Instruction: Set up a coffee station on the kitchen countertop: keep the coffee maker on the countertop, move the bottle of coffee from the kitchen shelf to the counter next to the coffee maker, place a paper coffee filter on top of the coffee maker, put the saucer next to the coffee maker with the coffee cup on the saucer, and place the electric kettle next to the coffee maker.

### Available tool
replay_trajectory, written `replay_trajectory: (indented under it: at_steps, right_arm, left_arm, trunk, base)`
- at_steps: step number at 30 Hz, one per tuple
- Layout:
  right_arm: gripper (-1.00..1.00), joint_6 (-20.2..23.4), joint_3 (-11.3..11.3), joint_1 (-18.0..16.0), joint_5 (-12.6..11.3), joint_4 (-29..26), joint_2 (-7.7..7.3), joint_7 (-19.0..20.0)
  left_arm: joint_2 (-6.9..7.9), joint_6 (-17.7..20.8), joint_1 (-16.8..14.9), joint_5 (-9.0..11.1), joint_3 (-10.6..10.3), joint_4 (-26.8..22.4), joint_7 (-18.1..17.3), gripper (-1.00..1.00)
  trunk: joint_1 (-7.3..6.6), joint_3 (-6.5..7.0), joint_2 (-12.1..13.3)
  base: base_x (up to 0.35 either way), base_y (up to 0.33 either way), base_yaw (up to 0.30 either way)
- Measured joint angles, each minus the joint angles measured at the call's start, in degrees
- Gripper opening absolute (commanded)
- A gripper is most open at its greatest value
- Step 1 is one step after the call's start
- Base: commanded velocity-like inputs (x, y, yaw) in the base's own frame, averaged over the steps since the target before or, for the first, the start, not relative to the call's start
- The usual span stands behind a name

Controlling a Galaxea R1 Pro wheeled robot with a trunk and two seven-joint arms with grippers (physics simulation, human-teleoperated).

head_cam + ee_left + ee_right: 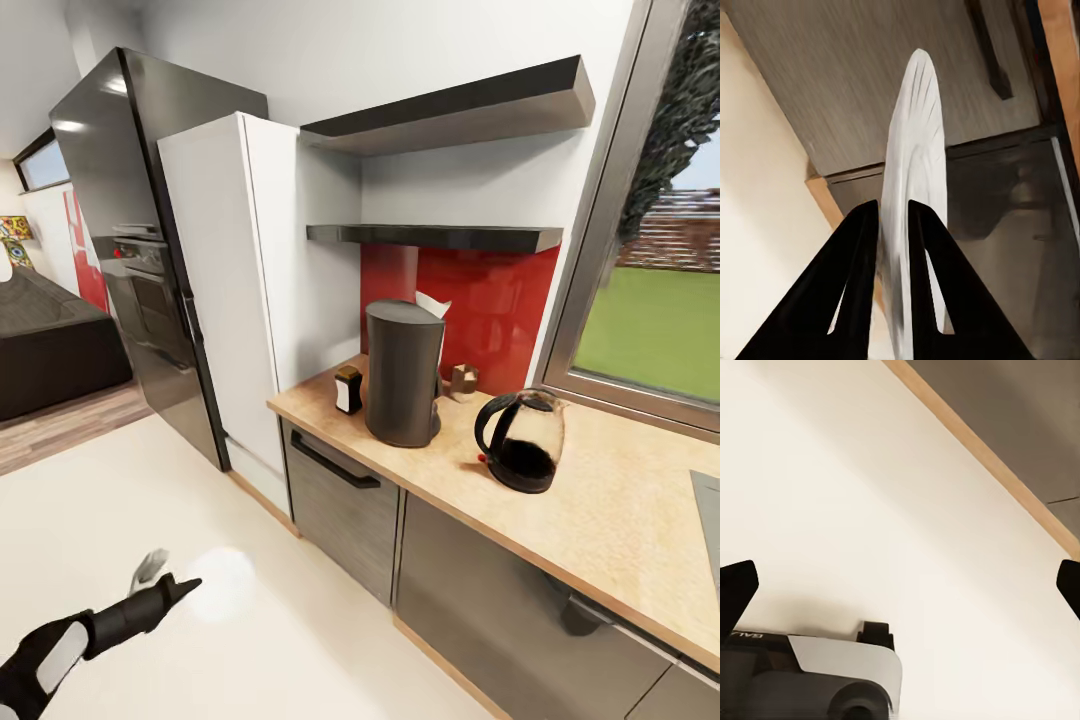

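Two left fingers [862, 255] pinch the saucer [913, 187] edge-on; the right fingers [739, 585] spread wide over floor.

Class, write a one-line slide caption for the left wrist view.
Left gripper pinching a thin white ribbed saucer edge-on, before grey wood-grain cabinet fronts.

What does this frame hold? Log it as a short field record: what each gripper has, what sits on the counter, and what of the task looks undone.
left gripper: shut on the saucer, held edge-on, low over the floor
right gripper: open, nothing between its fingers
coffee maker: upright on the countertop, paper filter at its top
electric kettle: on the countertop beside the coffee maker, apart from it
small bottle: on the countertop, other side of the coffee maker
undone: saucer not yet on the countertop
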Motion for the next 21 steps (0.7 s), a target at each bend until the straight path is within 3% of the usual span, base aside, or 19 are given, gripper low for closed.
replay_trajectory:
  at_steps: [1,2,3,7,9,12,14,21]
  right_arm:
    - [1.0,0.0,0.0,0.3,0.0,0.0,-0.02,0.1]
    - [1.0,0.0,0.0,0.4,0.0,0.0,-0.01,0.0]
    - [1.0,0.0,0.0,0.4,0.0,0.0,-0.01,0.0]
    - [1.0,0.0,0.0,0.5,0.0,0.0,-0.02,0.0]
    - [1.0,0.0,0.0,0.5,0.0,0.0,-0.06,-0.1]
    - [1.0,0.0,0.0,0.5,0.0,0.0,-0.08,-0.2]
    - [1.0,0.0,0.0,0.5,0.0,0.0,-0.09,-0.3]
    - [1.0,0.0,-0.1,0.6,0.0,-0.1,-0.06,-0.3]
  left_arm:
    - [-0.24,2.6,-3.3,-0.7,-0.3,0.1,5.0,-1.0]
    - [-0.54,5.4,-9.5,0.0,-0.1,0.0,6.8,-1.0]
    - [-0.86,7.3,-12.4,0.6,-0.1,0.0,8.2,-1.0]
    - [-3.06,10.7,-17.3,0.3,-0.2,0.0,15.6,-1.0]
    - [-4.98,11.4,-19.7,0.6,-0.2,0.0,19.6,-1.0]
    - [-7.78,11.6,-21.7,0.5,-0.3,0.0,22.7,-1.0]
    - [-8.79,11.7,-22.1,0.4,-0.3,0.0,23.2,-1.0]
    - [-9.43,11.7,-21.8,0.7,-0.1,0.0,23.1,-1.0]
  trunk:
    - [0.0,-0.02,0.0]
    - [0.0,0.0,0.0]
    - [0.0,0.01,0.0]
    - [0.0,0.0,0.0]
    - [0.0,0.0,0.0]
    - [0.0,0.0,0.0]
    - [0.0,-0.01,0.0]
    - [0.0,-0.01,0.0]
  base:
    - [0.0,0.0,0.0]
    - [0.0,0.0,0.0]
    - [0.0,0.0,0.0]
    - [0.0,0.0,0.0]
    - [0.0,0.0,0.0]
    - [0.0,0.0,0.0]
    - [0.0,0.0,0.0]
    - [0.0,0.0,0.0]
